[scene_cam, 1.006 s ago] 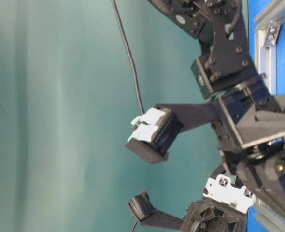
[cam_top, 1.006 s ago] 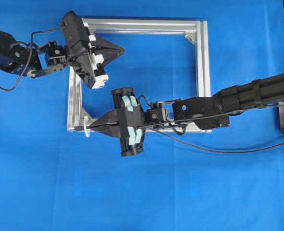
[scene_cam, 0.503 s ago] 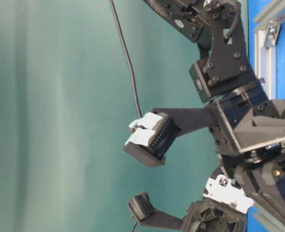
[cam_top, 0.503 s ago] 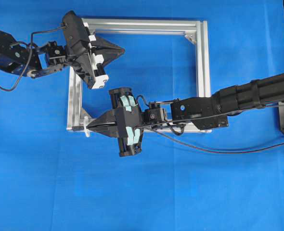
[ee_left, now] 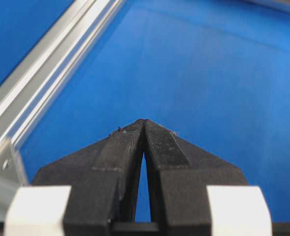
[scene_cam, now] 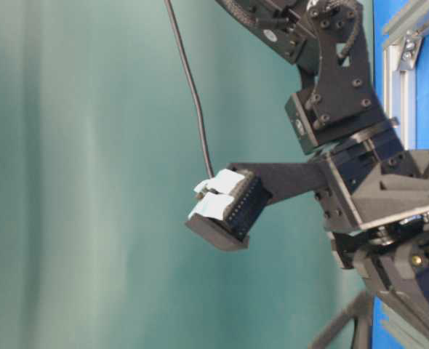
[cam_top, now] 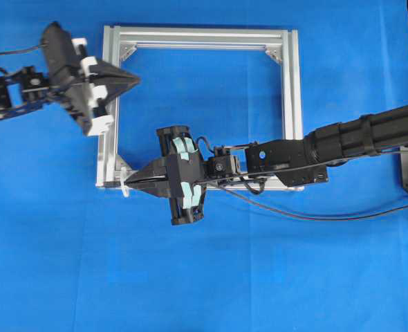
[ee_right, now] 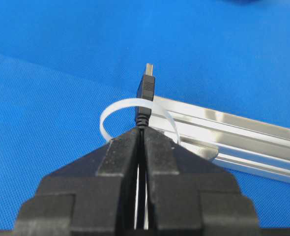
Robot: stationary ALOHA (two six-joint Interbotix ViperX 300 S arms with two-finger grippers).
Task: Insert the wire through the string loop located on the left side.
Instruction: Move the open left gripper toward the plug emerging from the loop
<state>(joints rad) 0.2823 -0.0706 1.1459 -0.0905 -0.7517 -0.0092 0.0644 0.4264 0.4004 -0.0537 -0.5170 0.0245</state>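
A: Wire (ee_right: 146, 91) first: where do we have it?

B: Our right gripper (ee_right: 142, 132) is clamped on it just behind the plug, whose tip already pokes through the string loop (ee_right: 116, 109). That loop sits at the near-left corner of the aluminium frame (cam_top: 291, 97) on the blue tabletop (cam_top: 204, 277).

A: So we are mid-insertion, as we judge it?

B: Yes. The plug looks to be in the loop, but the cable behind it still trails off to the tabletop's right edge.

A: And our left gripper (ee_left: 143, 124)?

B: Closed on nothing, hovering over the frame's left rail, apart from the loop.

A: Next move, then?

B: We reckon it must open and take the plug beyond the loop, so that we can draw the wire through without dragging the loop sideways.
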